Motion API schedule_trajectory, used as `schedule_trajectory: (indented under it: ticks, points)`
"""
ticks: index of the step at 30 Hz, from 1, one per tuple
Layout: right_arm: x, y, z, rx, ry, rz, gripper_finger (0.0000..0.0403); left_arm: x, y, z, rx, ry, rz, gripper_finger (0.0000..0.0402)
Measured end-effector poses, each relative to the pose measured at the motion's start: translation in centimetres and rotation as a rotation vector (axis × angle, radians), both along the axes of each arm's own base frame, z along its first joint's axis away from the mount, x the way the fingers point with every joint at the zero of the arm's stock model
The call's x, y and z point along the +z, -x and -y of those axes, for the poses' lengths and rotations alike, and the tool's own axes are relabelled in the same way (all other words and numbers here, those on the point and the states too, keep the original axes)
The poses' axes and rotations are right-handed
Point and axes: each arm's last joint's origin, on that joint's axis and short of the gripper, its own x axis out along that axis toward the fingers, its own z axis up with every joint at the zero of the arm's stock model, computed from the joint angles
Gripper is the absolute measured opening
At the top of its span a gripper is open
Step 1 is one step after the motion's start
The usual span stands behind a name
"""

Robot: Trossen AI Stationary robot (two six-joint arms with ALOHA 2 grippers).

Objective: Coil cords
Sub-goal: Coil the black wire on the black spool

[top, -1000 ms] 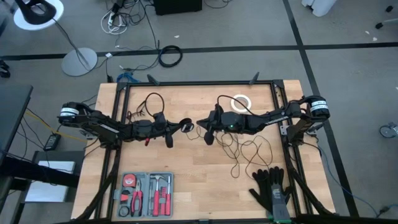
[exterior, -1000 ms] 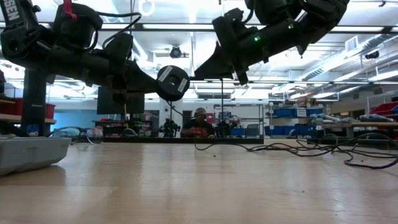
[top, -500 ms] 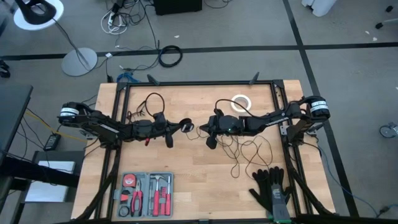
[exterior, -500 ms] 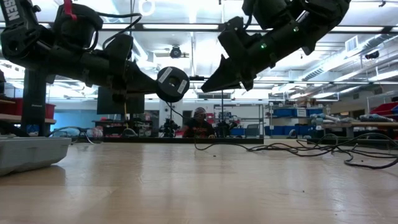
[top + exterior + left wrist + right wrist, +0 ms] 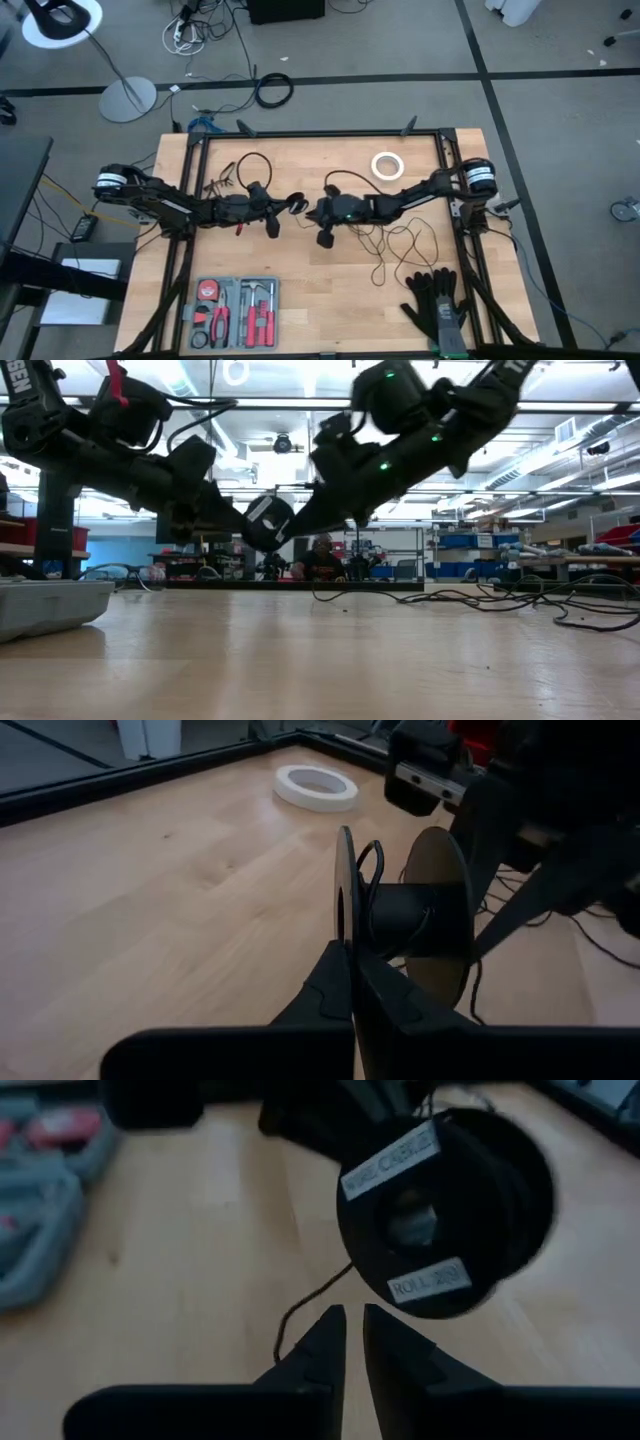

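A small black spool-shaped puck (image 5: 300,203) hangs above the middle of the table, with my left gripper (image 5: 288,204) shut on it. Thin black cord is wound on its hub (image 5: 395,910), and a strand (image 5: 300,1305) drops from it. The rest of the cord (image 5: 400,240) lies in loose loops on the table's right half. My right gripper (image 5: 353,1320) points at the labelled face of the puck (image 5: 430,1210) from the table's right. Its fingers stand a narrow gap apart, just short of the puck and next to the hanging strand, with nothing between them. My left gripper pinches the rim of the puck's far disc between its two fingers. The fingers come from the table's left, slanting slightly down. The puck is lifted clear of the table, on edge, its axis roughly across the fingers.
A white tape ring (image 5: 387,166) lies at the far right of the table. A grey tool case (image 5: 235,312) sits at the near left, black gloves (image 5: 435,305) at the near right. A small bundle of wires (image 5: 225,175) lies at the far left.
My right gripper has gone down and toward the table's left, up to the puck's face. My left gripper has tipped slightly downward, and the puck has sunk a little with it.
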Motion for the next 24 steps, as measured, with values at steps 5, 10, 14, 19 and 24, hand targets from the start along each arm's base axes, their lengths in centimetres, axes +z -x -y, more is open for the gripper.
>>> schedule_trajectory:
  ticks: [5,10,14,19,24]
  points:
    - [-0.6,-1.8,-0.5,0.025,0.031,-0.153,0.005,-0.4,0.2,0.0,0.006,-0.027,-0.056,0.0]
    - [-1.4,-2.8,-0.8,0.047,0.025,-0.287,0.008,-0.6,0.2,-0.1,0.011,-0.03,-0.073,0.0]
    - [-1.6,-2.9,-1.0,0.083,-0.022,-0.311,0.0105,-0.6,0.2,-0.1,0.013,-0.031,-0.078,0.0]
    - [-2.0,-2.5,-0.9,0.1,-0.042,-0.371,0.0116,-0.7,0.3,-0.1,0.014,-0.028,-0.085,0.0]
    - [-2.2,-2.3,-0.3,0.061,-0.024,-0.396,0.0115,-0.7,0.3,-0.1,0.015,-0.025,-0.082,0.0]
